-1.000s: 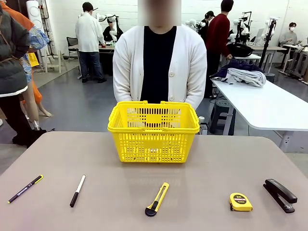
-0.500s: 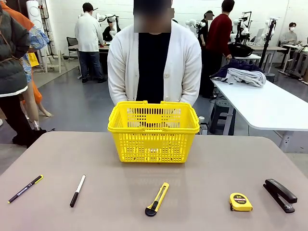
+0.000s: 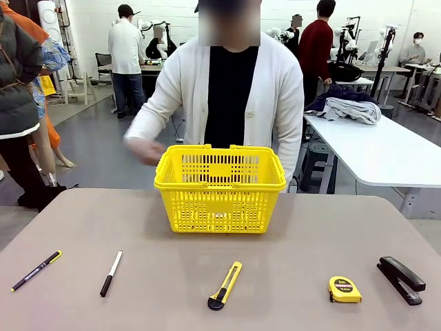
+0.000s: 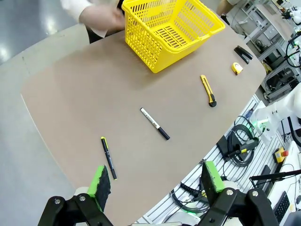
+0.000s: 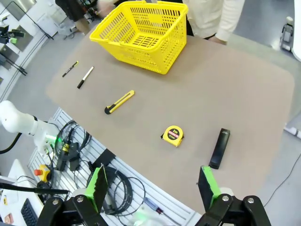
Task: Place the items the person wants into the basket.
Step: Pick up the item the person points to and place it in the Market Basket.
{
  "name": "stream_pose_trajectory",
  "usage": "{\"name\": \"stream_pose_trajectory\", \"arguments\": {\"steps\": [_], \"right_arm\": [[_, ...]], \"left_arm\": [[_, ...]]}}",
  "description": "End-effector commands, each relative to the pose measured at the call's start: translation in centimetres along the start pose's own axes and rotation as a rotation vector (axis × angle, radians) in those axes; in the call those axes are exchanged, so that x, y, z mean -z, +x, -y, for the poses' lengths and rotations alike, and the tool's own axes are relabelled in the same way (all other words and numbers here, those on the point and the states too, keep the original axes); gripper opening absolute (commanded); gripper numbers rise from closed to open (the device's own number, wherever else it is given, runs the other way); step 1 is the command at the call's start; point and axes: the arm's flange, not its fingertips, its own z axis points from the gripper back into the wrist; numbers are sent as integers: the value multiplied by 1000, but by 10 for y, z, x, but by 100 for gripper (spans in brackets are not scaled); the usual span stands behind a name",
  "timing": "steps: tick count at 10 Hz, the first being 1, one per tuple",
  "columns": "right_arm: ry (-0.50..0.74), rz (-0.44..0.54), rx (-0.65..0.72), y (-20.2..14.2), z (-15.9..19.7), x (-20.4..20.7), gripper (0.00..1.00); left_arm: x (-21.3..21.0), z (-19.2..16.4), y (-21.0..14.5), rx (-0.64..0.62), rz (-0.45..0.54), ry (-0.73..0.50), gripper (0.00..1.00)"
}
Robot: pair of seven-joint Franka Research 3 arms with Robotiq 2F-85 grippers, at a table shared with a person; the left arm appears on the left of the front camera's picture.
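The yellow basket (image 3: 220,187) stands at the table's far middle, in front of the person (image 3: 227,89), whose raised hand (image 3: 143,149) blurs beside its left rim. On the near side lie, left to right, the black pen with yellow tip (image 3: 36,270), the white marker with black cap (image 3: 111,273) and the yellow tape measure (image 3: 344,289). My left gripper (image 4: 155,181) hangs open high over the table's edge, the pen (image 4: 108,157) just ahead of it. My right gripper (image 5: 153,186) is open too, high above the near edge, with the tape measure (image 5: 173,135) ahead of it.
A yellow-and-black utility knife (image 3: 224,285) lies in the near middle and a black stapler (image 3: 400,279) at the near right. Cables and a rail (image 5: 113,188) run below the table's near edge. A white table with clothes (image 3: 372,138) stands behind on the right.
The person has leaned in and lifted one arm, bringing a hand up beside the basket's left rim. The things on the table have not moved.
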Motion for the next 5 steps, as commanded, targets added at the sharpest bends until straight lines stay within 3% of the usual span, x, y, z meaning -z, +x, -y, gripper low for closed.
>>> {"name": "stream_pose_trajectory", "arguments": {"steps": [1, 5], "right_arm": [[8, -2, -4, 0, -2, 2, 100], [8, -2, -4, 0, -2, 2, 100]], "left_arm": [[0, 0, 0, 15, 16, -13, 100], [0, 0, 0, 15, 16, -13, 100]]}}
